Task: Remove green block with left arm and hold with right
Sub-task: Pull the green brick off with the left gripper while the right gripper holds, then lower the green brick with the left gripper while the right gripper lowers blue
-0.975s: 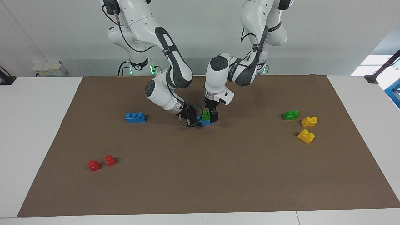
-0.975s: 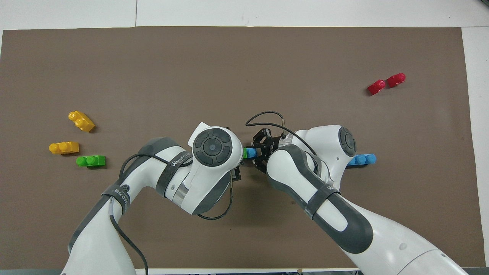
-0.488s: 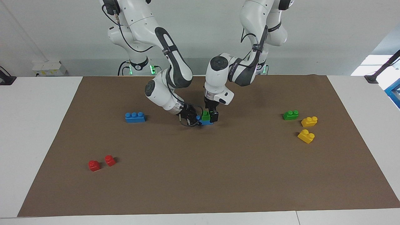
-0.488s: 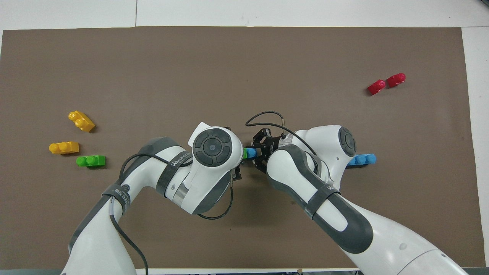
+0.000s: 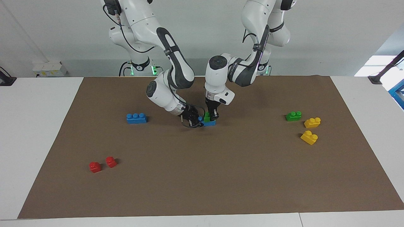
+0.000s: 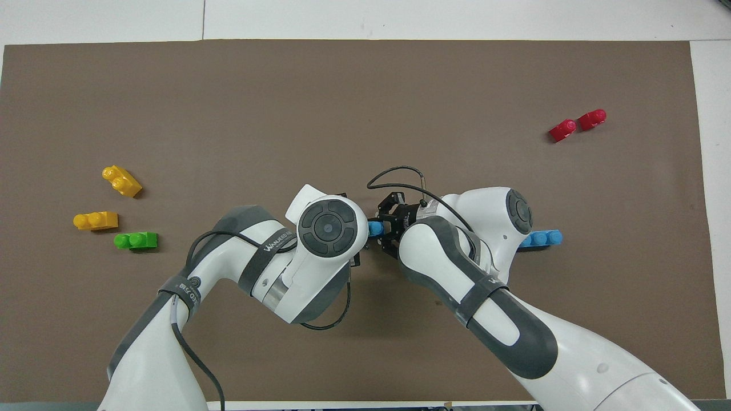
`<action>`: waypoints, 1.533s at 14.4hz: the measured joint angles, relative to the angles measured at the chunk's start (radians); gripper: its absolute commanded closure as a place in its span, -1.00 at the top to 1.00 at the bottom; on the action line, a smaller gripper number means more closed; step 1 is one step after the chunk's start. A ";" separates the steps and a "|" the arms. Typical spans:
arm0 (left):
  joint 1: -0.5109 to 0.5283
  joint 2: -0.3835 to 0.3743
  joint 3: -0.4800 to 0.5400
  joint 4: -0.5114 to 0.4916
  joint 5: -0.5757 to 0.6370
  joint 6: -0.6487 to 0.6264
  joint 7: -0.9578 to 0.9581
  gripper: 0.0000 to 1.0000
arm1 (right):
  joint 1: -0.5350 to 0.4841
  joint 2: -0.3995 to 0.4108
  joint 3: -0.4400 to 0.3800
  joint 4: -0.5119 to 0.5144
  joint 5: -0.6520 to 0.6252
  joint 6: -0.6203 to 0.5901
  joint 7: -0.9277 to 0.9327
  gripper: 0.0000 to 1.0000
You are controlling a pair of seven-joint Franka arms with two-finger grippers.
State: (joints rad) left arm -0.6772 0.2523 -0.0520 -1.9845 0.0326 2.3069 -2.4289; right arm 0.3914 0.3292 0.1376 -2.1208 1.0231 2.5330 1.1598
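Note:
The green block (image 5: 206,118) sits stacked on a blue brick (image 5: 209,123) near the middle of the brown mat (image 5: 202,176). My left gripper (image 5: 210,117) comes down from above and is closing on the green block. My right gripper (image 5: 196,120) lies low on the mat and is shut on the blue brick's end toward the right arm. In the overhead view the left wrist (image 6: 328,227) hides the green block. Only a blue stud (image 6: 375,229) shows there, beside the right gripper (image 6: 386,229).
A loose blue three-stud brick (image 5: 136,118) lies toward the right arm's end. Two red bricks (image 5: 102,164) lie farther out on that side. Another green brick (image 5: 293,116) and two yellow bricks (image 5: 311,130) lie toward the left arm's end.
The left gripper's fingers have nearly closed onto the green block, and its wrist has shifted slightly toward the right arm. The right arm and the blue brick have stayed put.

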 measured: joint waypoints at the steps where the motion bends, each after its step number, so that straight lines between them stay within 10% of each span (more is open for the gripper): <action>1: 0.000 0.000 0.000 0.000 0.002 0.001 0.000 -1.00 | 0.000 0.000 0.000 0.000 0.000 0.000 -0.003 -1.00; 22: 0.152 -0.181 0.028 0.026 0.003 -0.206 0.178 -1.00 | -0.003 0.002 0.000 0.002 0.006 -0.001 -0.014 -1.00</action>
State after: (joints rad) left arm -0.5257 0.0716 -0.0242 -1.9583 0.0356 2.1008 -2.2508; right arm 0.3887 0.3308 0.1373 -2.1187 1.0286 2.5315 1.1460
